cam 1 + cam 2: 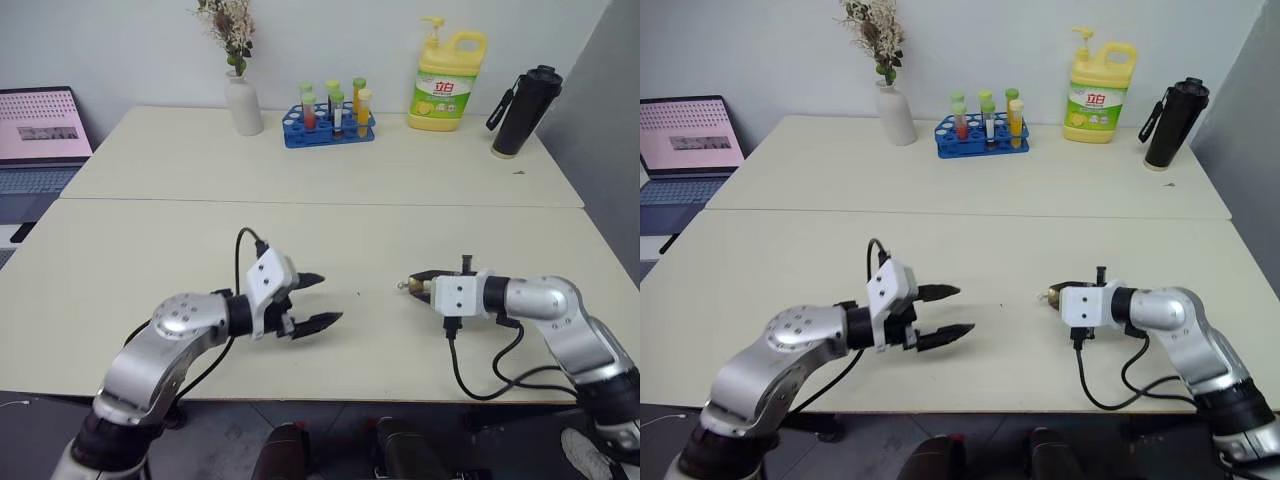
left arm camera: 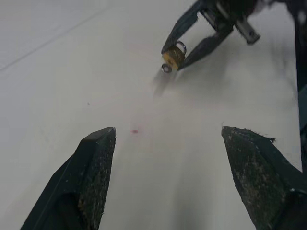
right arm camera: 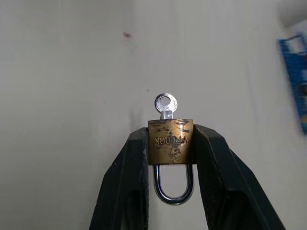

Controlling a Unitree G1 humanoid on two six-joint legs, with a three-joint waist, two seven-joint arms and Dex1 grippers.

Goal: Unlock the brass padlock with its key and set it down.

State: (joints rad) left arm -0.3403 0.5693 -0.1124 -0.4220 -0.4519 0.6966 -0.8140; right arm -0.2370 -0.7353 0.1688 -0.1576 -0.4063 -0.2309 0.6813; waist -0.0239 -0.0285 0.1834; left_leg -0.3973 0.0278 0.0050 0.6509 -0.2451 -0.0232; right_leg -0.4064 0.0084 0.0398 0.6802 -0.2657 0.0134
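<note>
My right gripper (image 1: 418,283) hovers just above the cream table (image 1: 330,230), shut on the brass padlock (image 3: 170,141). The small brass body is clamped between the two fingers, and its silvery shackle (image 3: 173,191) points back toward the wrist. The key (image 3: 165,104) sticks out of the padlock's far end, its round bow free. My left gripper (image 1: 328,298) stands open and holds nothing. It faces the right gripper across a gap of bare table. From the left wrist view the padlock (image 2: 173,56) and key (image 2: 166,68) show ahead between the right gripper's fingers.
At the back of the table stand a white vase (image 1: 243,102), a blue test-tube rack (image 1: 328,128), a yellow detergent bottle (image 1: 447,80) and a black bottle (image 1: 523,110). A laptop (image 1: 40,135) sits at the far left. A small red mark (image 2: 135,131) lies between the grippers.
</note>
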